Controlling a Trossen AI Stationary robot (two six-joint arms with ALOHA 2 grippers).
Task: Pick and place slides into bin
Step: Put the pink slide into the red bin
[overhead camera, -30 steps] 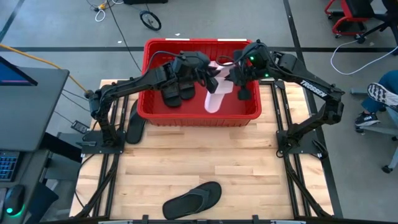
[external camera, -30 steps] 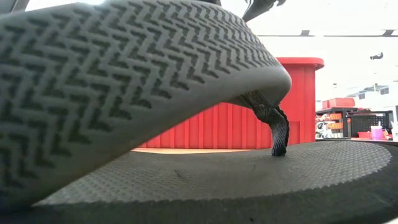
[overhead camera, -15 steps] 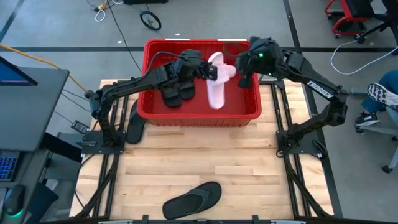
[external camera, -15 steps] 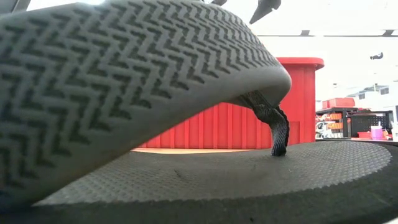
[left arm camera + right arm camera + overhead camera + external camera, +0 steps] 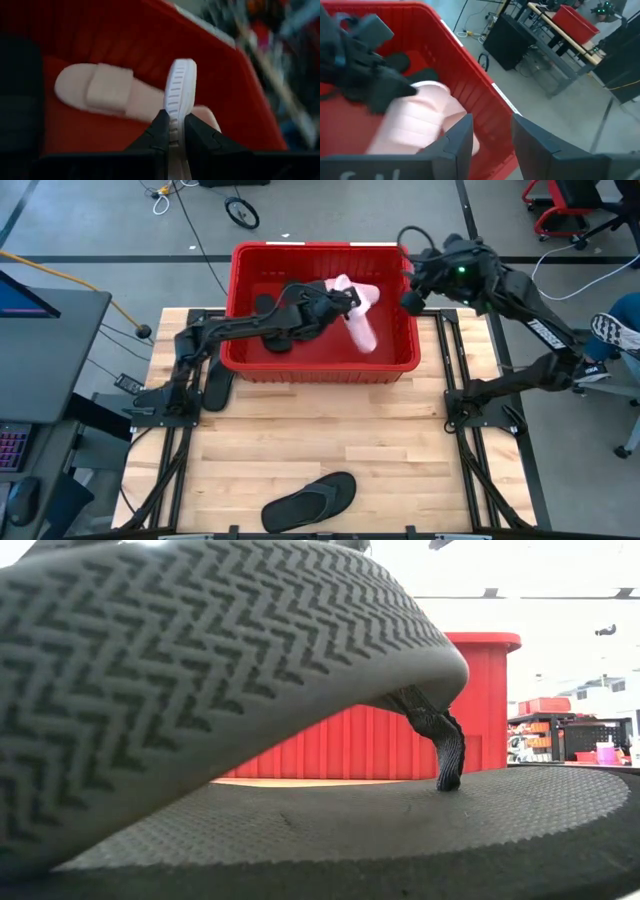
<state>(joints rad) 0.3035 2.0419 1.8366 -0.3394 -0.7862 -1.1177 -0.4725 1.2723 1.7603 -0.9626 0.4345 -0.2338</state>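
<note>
The bin (image 5: 325, 310) is a red rectangular crate with ribbed walls and a thick rim, located at upper centre of the high view on the far edge of the table (image 5: 320, 430). Inside it, a pale pink slide (image 5: 358, 320) occupies the centre-right area, tilted. In the left wrist view this slide (image 5: 176, 105) stands on edge, showing a white ribbed sole rim; a second pale pink slide (image 5: 102, 90) with a wide strap lies flat behind it on the bin floor. Black slides (image 5: 275, 330) rest in the left half of the bin.

A black thong flip-flop (image 5: 310, 500) lies at lower centre of the high view, near the table's front edge. In the low view it fills nearly the whole frame, showing a zigzag-patterned strap and textured footbed. Another black slide (image 5: 217, 385) lies on the table just left of the bin's front left corner.

The left gripper (image 5: 345, 300) is inside the bin, fingers clamped on the sole edge of the upright pink slide. The right gripper (image 5: 412, 300) is at the bin's right wall, upper right of centre, fingers parted and holding nothing.

The table is light wood planking. Beyond it: grey floor, cables, a small wheel at top, and a person's shoe (image 5: 612, 330) at the right edge.
</note>
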